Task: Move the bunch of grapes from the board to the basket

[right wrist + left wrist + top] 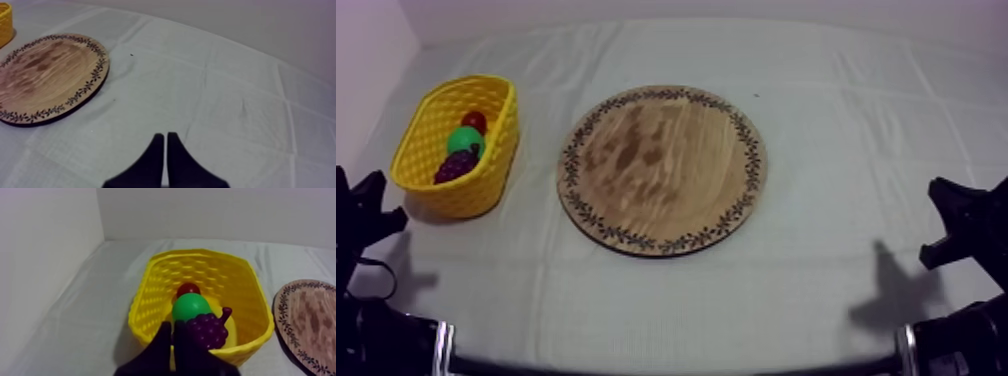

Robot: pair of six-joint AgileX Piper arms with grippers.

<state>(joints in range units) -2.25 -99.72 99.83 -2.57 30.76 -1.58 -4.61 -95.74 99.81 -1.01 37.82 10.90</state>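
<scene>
The purple bunch of grapes (454, 166) lies inside the yellow basket (504, 135) at the table's left, beside a green pear (464, 140) and a small red fruit (474, 121). The round wooden board (662, 168) in the middle is bare. My left gripper (381, 200) is raised at the left, just in front of the basket. In the left wrist view its fingers lie together as a narrow wedge, shut (172, 333), right before the basket (150, 308) and the grapes (207, 330). My right gripper (165, 140) is shut over bare cloth, right of the board (47, 75).
The grey-white cloth runs wide around the board and to the right of it. A wall stands close behind and left of the basket. The board's patterned rim (312, 318) lies just right of the basket.
</scene>
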